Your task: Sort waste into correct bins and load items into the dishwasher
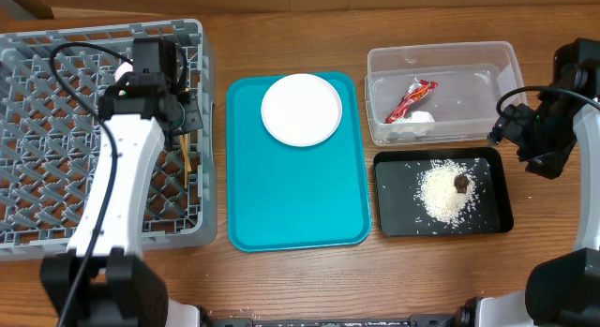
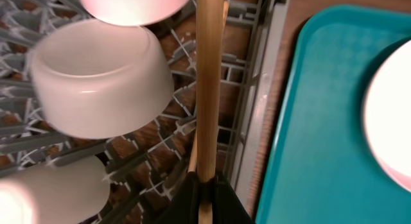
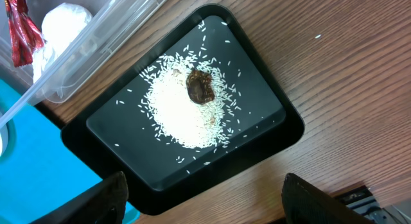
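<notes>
- Waste looks sorted: red wrapper (image 1: 411, 100) and tissue (image 1: 413, 123) in the clear tub (image 1: 497, 60); rice (image 1: 442, 192) and brown lump (image 1: 462, 183) in the black tray (image 1: 394, 224).
- Bowls (image 2: 96, 76) and cup (image 2: 45, 195) sit in the grey rack (image 1: 56, 46).
- Left claw (image 2: 204, 185) is clamped on the chopsticks (image 2: 206, 89), just inside the rack's right wall; not released.
- Chopsticks' long axis runs parallel to that wall, straight out from the claw, seemingly toward the worktop's near edge; tilt unclear.
- Plate (image 1: 301, 109) sits on the teal tray (image 1: 281, 215), unloaded.
- Right claw (image 3: 205, 185) is spread wide, empty, above the black tray.
</notes>
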